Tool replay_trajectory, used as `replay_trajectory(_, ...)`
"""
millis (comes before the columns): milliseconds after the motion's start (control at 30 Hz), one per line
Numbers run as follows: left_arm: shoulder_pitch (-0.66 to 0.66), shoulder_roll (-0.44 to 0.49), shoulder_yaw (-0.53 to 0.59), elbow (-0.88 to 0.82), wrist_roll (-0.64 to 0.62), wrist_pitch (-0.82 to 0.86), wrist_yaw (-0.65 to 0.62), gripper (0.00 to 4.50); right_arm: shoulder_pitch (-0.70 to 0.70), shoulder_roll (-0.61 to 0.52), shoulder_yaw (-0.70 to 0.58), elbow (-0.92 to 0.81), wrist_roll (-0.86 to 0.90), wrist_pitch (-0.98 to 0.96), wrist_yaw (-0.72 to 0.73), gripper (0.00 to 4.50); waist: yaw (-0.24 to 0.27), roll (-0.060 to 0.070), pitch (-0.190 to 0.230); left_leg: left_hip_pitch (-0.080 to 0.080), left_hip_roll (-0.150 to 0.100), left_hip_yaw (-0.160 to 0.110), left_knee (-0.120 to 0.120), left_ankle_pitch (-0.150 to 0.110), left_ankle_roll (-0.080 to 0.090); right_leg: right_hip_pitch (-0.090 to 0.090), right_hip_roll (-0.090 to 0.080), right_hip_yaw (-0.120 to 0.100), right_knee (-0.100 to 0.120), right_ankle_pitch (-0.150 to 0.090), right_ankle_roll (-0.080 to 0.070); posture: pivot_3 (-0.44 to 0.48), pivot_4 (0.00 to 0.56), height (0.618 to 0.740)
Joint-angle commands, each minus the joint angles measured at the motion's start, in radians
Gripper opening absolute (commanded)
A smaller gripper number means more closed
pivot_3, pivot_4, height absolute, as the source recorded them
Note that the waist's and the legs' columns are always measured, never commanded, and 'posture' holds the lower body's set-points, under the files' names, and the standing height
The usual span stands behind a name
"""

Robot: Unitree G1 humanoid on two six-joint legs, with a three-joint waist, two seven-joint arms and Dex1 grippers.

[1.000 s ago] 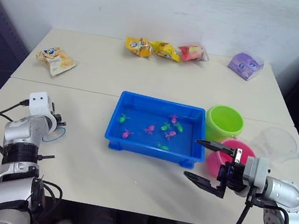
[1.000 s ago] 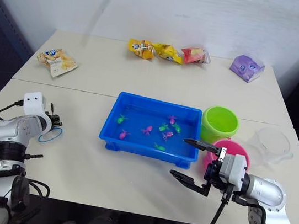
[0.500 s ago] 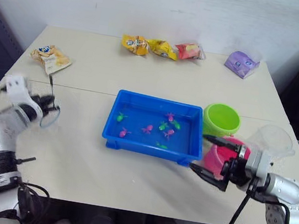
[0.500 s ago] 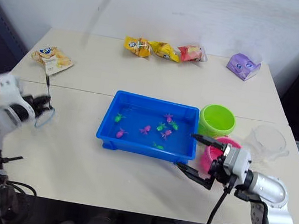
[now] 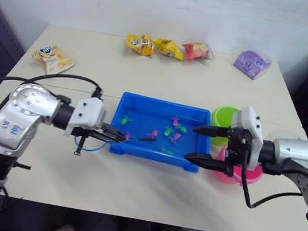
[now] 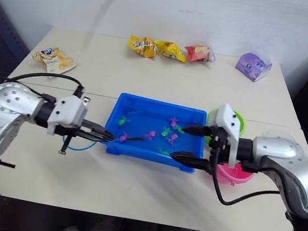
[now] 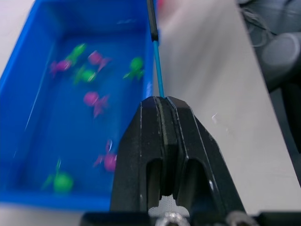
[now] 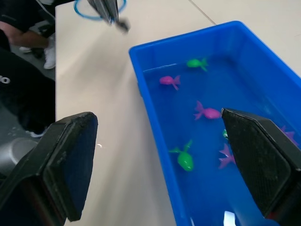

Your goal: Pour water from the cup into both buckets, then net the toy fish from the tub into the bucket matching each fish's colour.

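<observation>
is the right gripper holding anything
No, the right gripper is wide open beside the tub, with nothing between its fingers.

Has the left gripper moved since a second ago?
Yes. The left gripper, shut on the net, swung in from the table's left edge to the tub's left rim.

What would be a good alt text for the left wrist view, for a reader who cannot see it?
The left gripper, fingers shut, clamps the thin handle of the net, which runs ahead along the rim of the blue tub. Pink and green toy fish lie in the tub on the beige table.
</observation>
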Motion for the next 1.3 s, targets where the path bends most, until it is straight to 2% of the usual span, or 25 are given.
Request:
replay_trajectory(33, -0.067, -0.061, -0.069, 0.035, 0.052, -0.011, -0.001, 0.10, -0.030, 0.028, 0.041, -0.063, 0.042, 0.094, -0.038, 4.50, 0.000, 0.000, 0.000, 0.000, 0.000, 0.000, 0.000, 0.000, 0.000, 0.000, 0.000, 0.000, 0.000, 0.000, 0.000, 0.000, 0.150, 0.740)
replay_trajectory(167, -0.099, -0.154, -0.121, 0.065, 0.080, -0.019, 0.010, 0.10, -0.024, 0.076, 0.070, -0.096, 0.047, 0.146, -0.089, 4.50, 0.000, 0.000, 0.000, -0.004, 0.000, 0.000, 0.003, 0.001, 0.002, -0.001, 0.001, 0.000, 0.005, 0.001, 0.002, 0.000, 0.150, 0.740)
replay_trajectory(267, -0.116, -0.190, -0.144, 0.085, 0.098, -0.011, 0.013, 0.10, -0.014, 0.084, 0.076, -0.099, 0.025, 0.147, -0.101, 4.50, 0.000, 0.000, 0.000, -0.019, 0.000, 0.000, 0.014, 0.001, 0.004, -0.014, 0.001, 0.000, 0.011, 0.002, 0.004, 0.000, 0.150, 0.740)
replay_trajectory(433, -0.135, -0.235, -0.166, 0.113, 0.133, 0.037, 0.047, 0.10, -0.011, 0.098, 0.081, -0.104, 0.026, 0.164, -0.117, 4.50, 0.002, 0.000, 0.000, -0.018, 0.000, 0.000, 0.017, 0.001, 0.006, -0.012, 0.001, 0.001, 0.011, 0.002, 0.005, 0.000, 0.150, 0.740)
replay_trajectory(533, -0.150, -0.273, -0.164, 0.101, 0.106, 0.087, 0.059, 0.10, 0.000, 0.100, 0.090, -0.107, 0.016, 0.160, -0.113, 4.50, 0.003, 0.000, 0.000, -0.017, 0.000, 0.000, 0.017, 0.001, 0.006, -0.012, 0.001, 0.001, 0.010, 0.003, 0.005, 0.000, 0.150, 0.740)
replay_trajectory(800, -0.148, -0.282, -0.193, 0.100, 0.162, 0.084, 0.069, 0.10, -0.001, 0.122, 0.100, -0.098, 0.016, 0.165, -0.117, 4.50, 0.001, 0.000, 0.000, -0.017, 0.000, 0.000, 0.017, 0.001, 0.006, -0.012, 0.001, 0.001, 0.015, 0.003, 0.005, 0.000, 0.150, 0.740)
replay_trajectory(1200, -0.159, -0.320, -0.215, 0.082, 0.176, 0.122, 0.102, 0.10, -0.044, 0.153, 0.144, -0.066, -0.035, 0.177, -0.122, 4.50, 0.003, 0.000, 0.000, -0.017, 0.000, 0.000, 0.018, 0.001, 0.006, -0.012, 0.001, 0.002, 0.015, 0.003, 0.005, 0.000, 0.150, 0.740)
replay_trajectory(1233, -0.158, -0.320, -0.215, 0.080, 0.177, 0.123, 0.102, 0.00, -0.044, 0.157, 0.145, -0.063, -0.040, 0.174, -0.123, 3.95, 0.003, 0.000, 0.000, -0.017, 0.000, 0.000, 0.018, 0.001, 0.006, -0.012, 0.001, 0.001, 0.015, 0.003, 0.005, 0.000, 0.150, 0.740)
replay_trajectory(1300, -0.157, -0.321, -0.214, 0.078, 0.176, 0.126, 0.103, 0.00, -0.043, 0.163, 0.145, -0.060, -0.045, 0.171, -0.124, 3.20, 0.002, 0.000, 0.000, -0.017, -0.001, 0.000, 0.018, 0.001, 0.006, -0.012, 0.001, 0.001, 0.015, 0.003, 0.005, 0.000, 0.150, 0.740)
